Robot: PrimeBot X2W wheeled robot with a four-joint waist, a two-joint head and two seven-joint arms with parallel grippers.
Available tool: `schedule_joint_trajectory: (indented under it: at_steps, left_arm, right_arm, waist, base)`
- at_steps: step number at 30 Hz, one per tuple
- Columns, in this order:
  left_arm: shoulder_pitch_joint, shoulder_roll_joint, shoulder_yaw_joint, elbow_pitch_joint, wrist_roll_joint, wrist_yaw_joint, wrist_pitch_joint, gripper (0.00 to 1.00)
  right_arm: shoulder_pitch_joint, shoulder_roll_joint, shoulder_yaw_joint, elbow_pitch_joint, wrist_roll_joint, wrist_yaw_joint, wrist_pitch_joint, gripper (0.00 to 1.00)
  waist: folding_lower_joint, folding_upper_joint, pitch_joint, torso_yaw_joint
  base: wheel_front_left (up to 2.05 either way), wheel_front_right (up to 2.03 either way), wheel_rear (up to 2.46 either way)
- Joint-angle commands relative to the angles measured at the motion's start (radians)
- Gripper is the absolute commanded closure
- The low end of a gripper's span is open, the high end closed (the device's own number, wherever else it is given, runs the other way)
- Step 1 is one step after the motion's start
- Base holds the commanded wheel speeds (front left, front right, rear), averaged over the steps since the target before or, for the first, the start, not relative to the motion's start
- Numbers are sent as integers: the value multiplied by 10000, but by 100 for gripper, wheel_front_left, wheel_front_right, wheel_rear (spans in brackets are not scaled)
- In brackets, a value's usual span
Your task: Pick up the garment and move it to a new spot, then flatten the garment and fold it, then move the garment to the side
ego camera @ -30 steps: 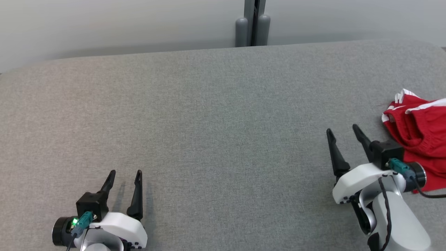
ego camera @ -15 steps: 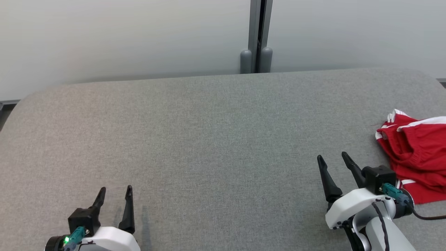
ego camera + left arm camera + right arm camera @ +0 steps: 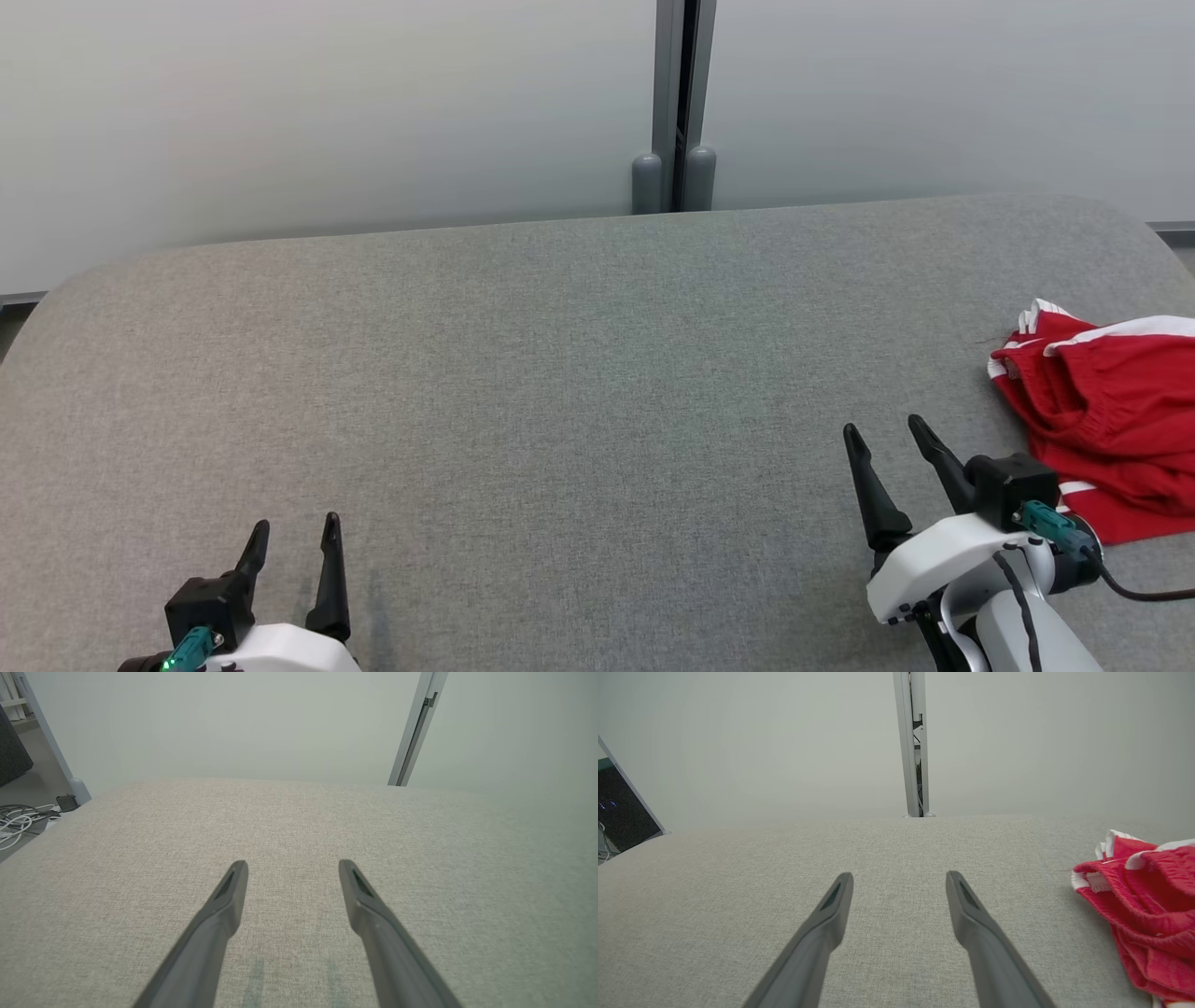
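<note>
Tilted up since a second ago, by the look of the head view: more wall now above the far edge of the tabletop (image 3: 560,373), and both hands sitting lower in the picture. Best read as a camera shift, not as travel of the things. Hard to make out any real change between right hand and garment.

Left hand (image 3: 295,521): spread, nothing between the fingers, low over bare grey cloth. Right hand (image 3: 882,425): likewise spread and holding nothing, pointing ahead and slightly to its own left.

Found to the right of the right hand, just beside its wrist and a little ahead of it: red shorts (image 3: 1102,420) with white stripes, bunched in folds, waistband gathered, running out of the picture on the right. Well apart from the left hand, far across to its right. Lying straight on the cloth, not in any basket or bin.

As to the step in hand: cannot be settled from this alone. Fits a rumpled heap waiting to be lifted to a new spot. Fits as well a garment already put off to the side, though the bunching speaks poorly for a finished fold. Should a grasp be due, better left to the right hand as the nearer one. Would call for a swing to its right and a pinch on a raised fold or the waistband rather than on flat cloth. Likely to sag and trail once lifted.
</note>
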State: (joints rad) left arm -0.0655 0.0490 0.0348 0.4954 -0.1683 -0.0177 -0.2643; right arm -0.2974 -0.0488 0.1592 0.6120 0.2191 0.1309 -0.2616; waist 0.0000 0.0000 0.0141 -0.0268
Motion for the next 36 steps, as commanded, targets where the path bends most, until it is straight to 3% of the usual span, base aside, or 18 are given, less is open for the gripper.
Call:
schedule_joint_trajectory:
  at_steps: [1, 18, 36]
  left_arm:
    - [26, 39, 37, -56, -18, 9, 6, 0]
    - [51, 40, 236, -36, 97, -9, 6, 0]
    - [7, -2, 159, 13, 98, 58, 0, 0]
  right_arm:
    - [80, -49, -21, -68, -55, -5, -42, 0]
    - [366, -51, -374, -342, -751, -5, -43, 0]
    - [366, 6, -180, -435, -506, 0, 2, 0]
  waist:
    - [0, 0, 5, -4]
    - [0, 0, 61, -164]
    - [0, 0, 130, -178]
  base:
    - [0, 0, 0]
    - [0, 0, 0]
    - [0, 0, 0]
